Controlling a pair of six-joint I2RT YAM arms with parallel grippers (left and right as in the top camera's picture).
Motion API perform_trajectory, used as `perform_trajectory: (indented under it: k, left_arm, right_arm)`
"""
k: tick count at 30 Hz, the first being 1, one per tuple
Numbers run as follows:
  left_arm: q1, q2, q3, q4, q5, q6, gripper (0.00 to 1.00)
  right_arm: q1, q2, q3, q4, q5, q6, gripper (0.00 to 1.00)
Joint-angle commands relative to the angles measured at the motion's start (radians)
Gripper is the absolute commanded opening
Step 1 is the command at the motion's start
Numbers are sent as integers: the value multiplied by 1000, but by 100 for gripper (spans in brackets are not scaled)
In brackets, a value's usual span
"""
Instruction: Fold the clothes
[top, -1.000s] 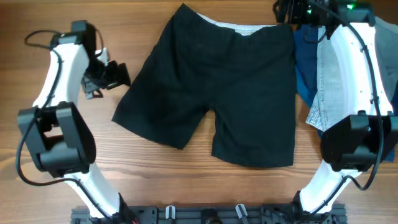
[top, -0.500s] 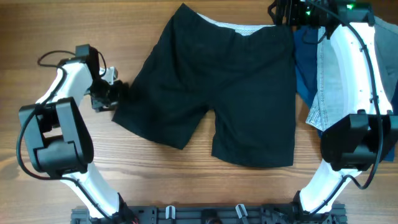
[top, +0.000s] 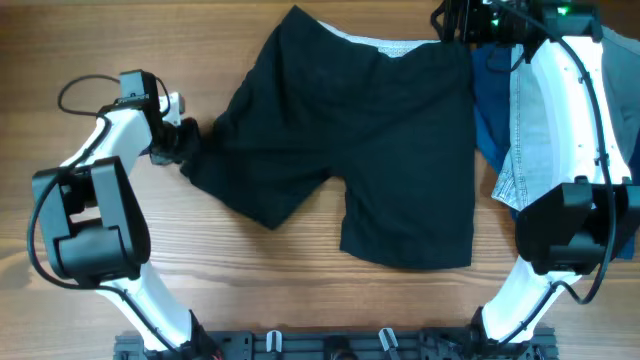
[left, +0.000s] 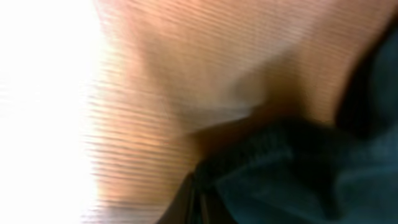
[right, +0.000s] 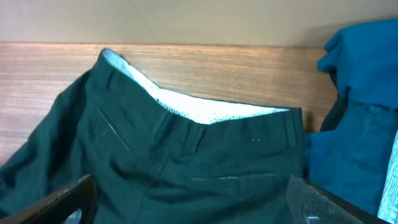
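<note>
- Overhead: shows black shorts (top: 370, 130) spread on the wooden desk (top: 300, 290), waistband (top: 380, 45) farthest from the arm bases.
- Shows the left gripper (top: 185, 145) touching the outer hem of one shorts leg, where the cloth bunches; it is pinching the hem.
- Shows the right gripper (top: 452, 20) at the waistband corner, with blue clothes (top: 490, 100) heaped just beside the shorts.
- Left wrist: blurred; shows only dark cloth low against wood grain.
- Right wrist: shows fingers (right: 62, 202) spread wide, holding nothing, well above the shorts below the white-lined waistband.
</note>
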Motion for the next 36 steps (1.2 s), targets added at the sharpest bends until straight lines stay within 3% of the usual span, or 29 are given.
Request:
perform_trajectory:
  k: [1,4,13,14,15,16,17,18,22,24,26,29,32,36]
  left_arm:
    - [62,4,4,120,-62,-65,4]
    - [100,9,31,185,-62,-66,4]
    - [104,115,375,185,-35,-35,4]
    - [99,120,410,175,-36,-35,8]
    - [95,120,449,148,-36,-35,25]
    - [94,120,480,116,-36,-36,52]
    - [95,120,527,42,-36,-40,90]
    - [97,120,555,-12,-36,-40,100]
    - [99,99,680,-349,-21,-112,100]
    - [97,71,699,-499,95,-136,100]
    - [84,36,699,-675,219,-136,100]
    - [39,16,699,-814,222,-79,100]
    - [-29,-18,699,-917,143,-55,99]
    - [-135,-139,699,-1007,-58,-200,100]
  right_arm:
    - [12,6,8,-18,-23,-20,97]
    - [29,6,8,-23,-23,-20,97]
    - [92,6,8,-12,-6,-17,96]
    - [93,6,8,-12,1,-14,96]
    - [93,6,8,-12,3,-13,97]
    - [93,6,8,-12,3,-13,97]
    - [93,6,8,-13,3,-13,98]
    - [93,6,8,-14,3,-13,99]
    - [93,6,8,-16,3,-20,99]
    - [93,6,8,-16,4,-24,100]
    - [93,6,8,-20,3,-47,100]
    - [93,6,8,-24,3,-56,100]
    - [91,6,8,-34,3,-74,100]
    - [75,-16,8,-97,-1,-41,100]
